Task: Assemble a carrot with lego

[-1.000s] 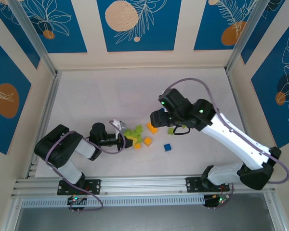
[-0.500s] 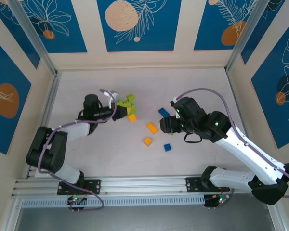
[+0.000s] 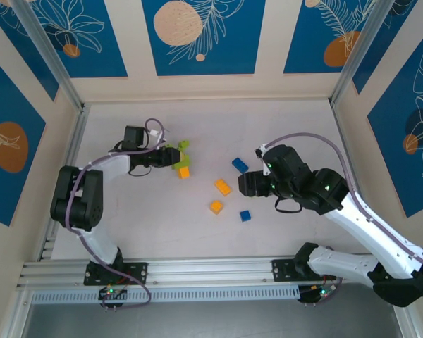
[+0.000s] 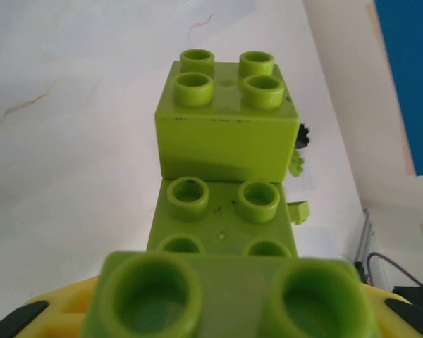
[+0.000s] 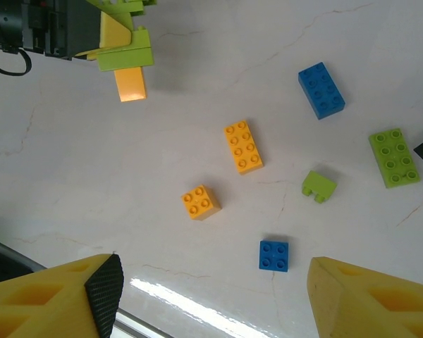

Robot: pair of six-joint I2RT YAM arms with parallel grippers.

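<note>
My left gripper (image 3: 167, 156) is shut on a stack of lime green lego (image 3: 178, 153) with an orange brick (image 3: 184, 172) joined under it, at the table's left of centre. In the left wrist view the green stack (image 4: 225, 134) runs straight out from between the fingers (image 4: 14, 322), studs facing the camera. My right gripper (image 3: 245, 184) hangs open above loose lego: an orange long brick (image 5: 242, 146), an orange square brick (image 5: 200, 202), a blue square brick (image 5: 273, 255) and a blue long brick (image 5: 321, 89). Nothing sits between its pads (image 5: 63, 296).
A small green piece (image 5: 318, 186) and a green long brick (image 5: 394, 157) lie to the right, under the right arm in the top view. The table's near metal rail (image 3: 211, 271) and patterned walls (image 3: 197, 35) bound the space.
My left gripper swung back toward the far side and slightly left, carrying the green and orange stack. The right gripper drew back to the right, uncovering the blue long brick.
</note>
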